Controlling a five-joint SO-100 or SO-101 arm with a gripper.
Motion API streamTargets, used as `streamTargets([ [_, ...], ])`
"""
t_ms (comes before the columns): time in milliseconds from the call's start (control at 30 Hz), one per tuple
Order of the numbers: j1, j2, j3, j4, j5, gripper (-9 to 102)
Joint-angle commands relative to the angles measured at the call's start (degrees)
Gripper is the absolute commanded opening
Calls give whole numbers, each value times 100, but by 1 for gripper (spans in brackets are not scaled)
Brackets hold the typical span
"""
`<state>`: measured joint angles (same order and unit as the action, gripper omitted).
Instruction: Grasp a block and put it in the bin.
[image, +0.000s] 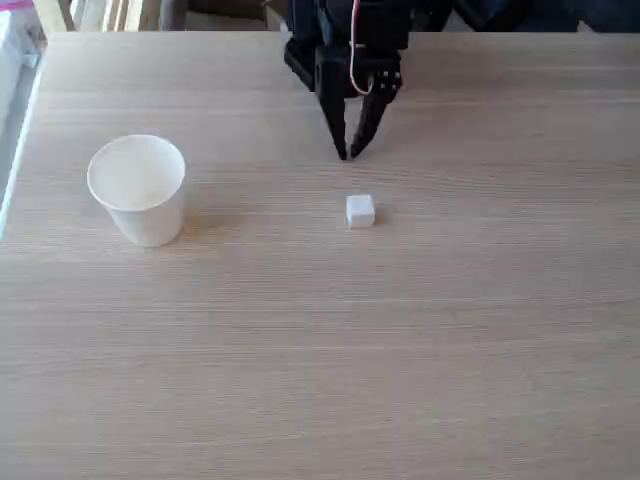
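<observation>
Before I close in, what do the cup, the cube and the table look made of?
Cup: probably paper, matte white, thin rolled rim. Cube: plain white, matte; plastic or foam, cannot tell. Table: pale wood-grain surface, perhaps laminate, with fine streaks.

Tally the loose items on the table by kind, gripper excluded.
White cube: 1
White paper cup: 1
Total: 2
</observation>
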<state>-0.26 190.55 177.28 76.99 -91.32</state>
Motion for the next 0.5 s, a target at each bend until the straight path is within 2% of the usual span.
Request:
streamTargets([
  [0,26,35,79,-9,237,0],
  [467,26,35,79,0,88,0],
])
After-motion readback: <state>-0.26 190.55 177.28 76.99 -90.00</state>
